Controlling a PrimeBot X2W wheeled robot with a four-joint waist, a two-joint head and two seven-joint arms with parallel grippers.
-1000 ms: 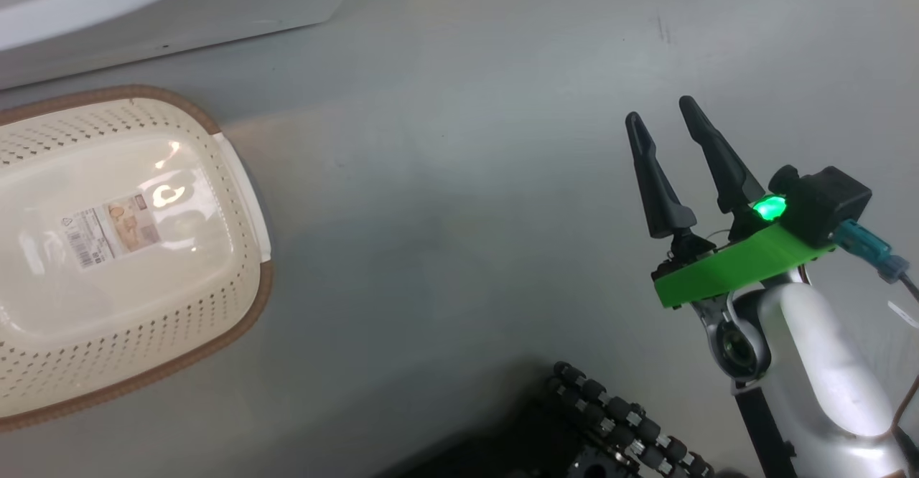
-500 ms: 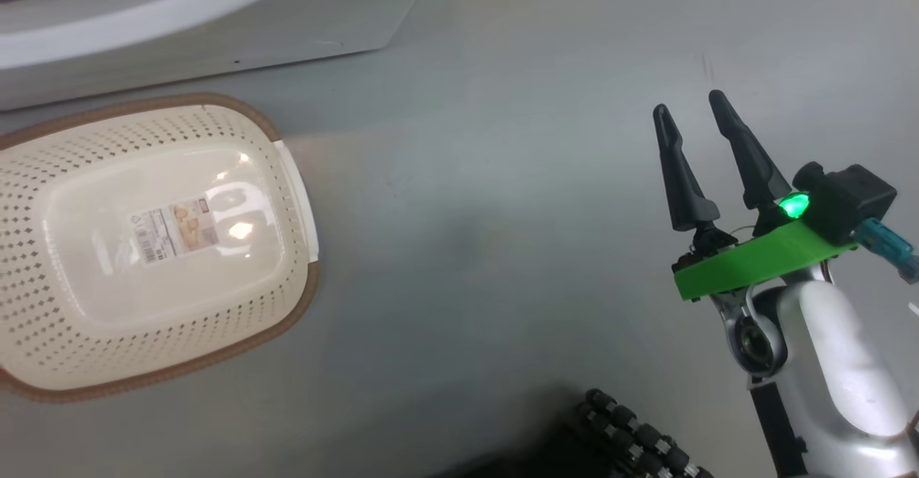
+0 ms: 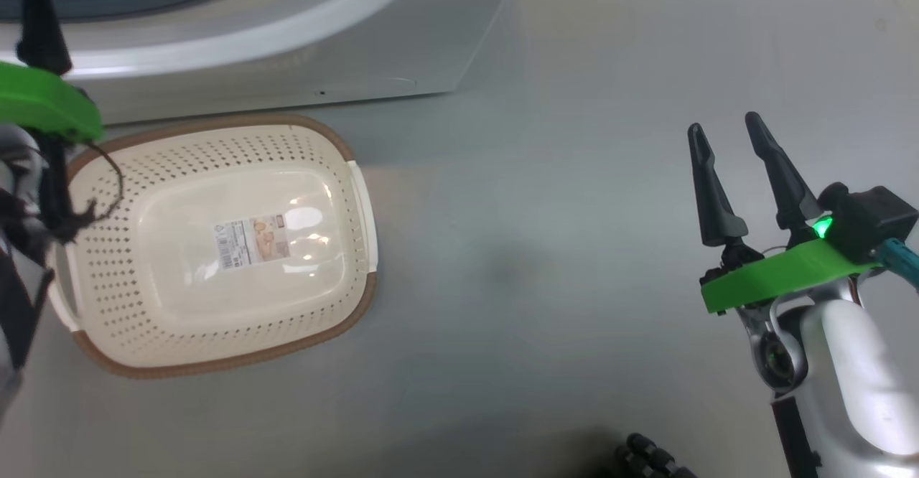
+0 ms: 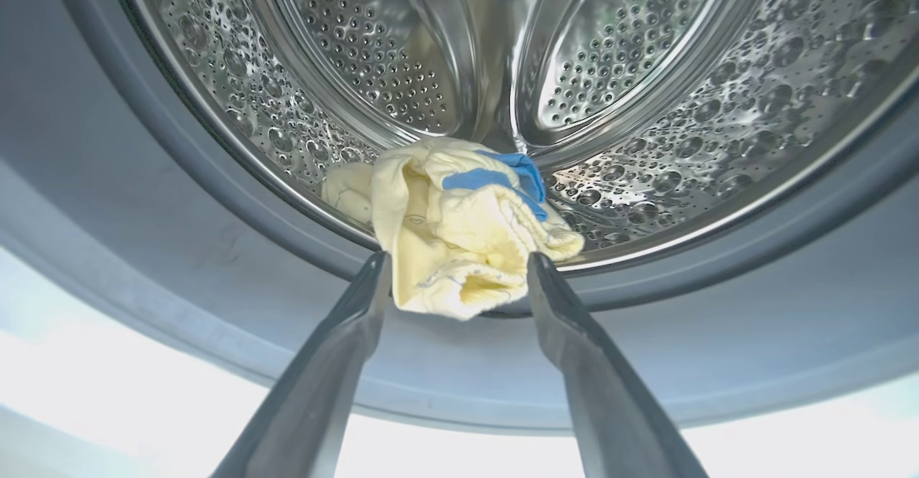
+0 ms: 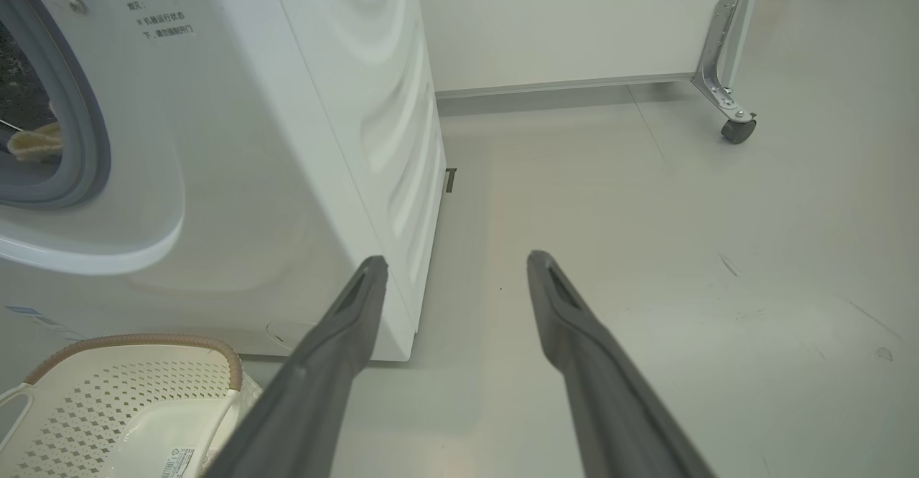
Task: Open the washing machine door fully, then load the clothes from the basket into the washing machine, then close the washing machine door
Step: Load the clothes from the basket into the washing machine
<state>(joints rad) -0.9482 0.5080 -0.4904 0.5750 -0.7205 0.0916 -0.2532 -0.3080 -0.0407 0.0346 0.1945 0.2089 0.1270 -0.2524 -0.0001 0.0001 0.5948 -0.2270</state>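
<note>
Left fingers stand wide apart, gripping nothing; I note the clothes just beyond their tips, on the drum lip. Right fingers likewise spread, empty. Basket empty: loading judged done, door-closing outstanding.

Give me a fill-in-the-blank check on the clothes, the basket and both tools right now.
1. The basket in front of the washing machine is ____.
2. The clothes lie at the front edge of the perforated steel ____.
3. The left tool points at them with its jaws ____.
4. The right tool hangs above the ____, holding nothing.
Missing words: empty; drum; open; floor.
</note>
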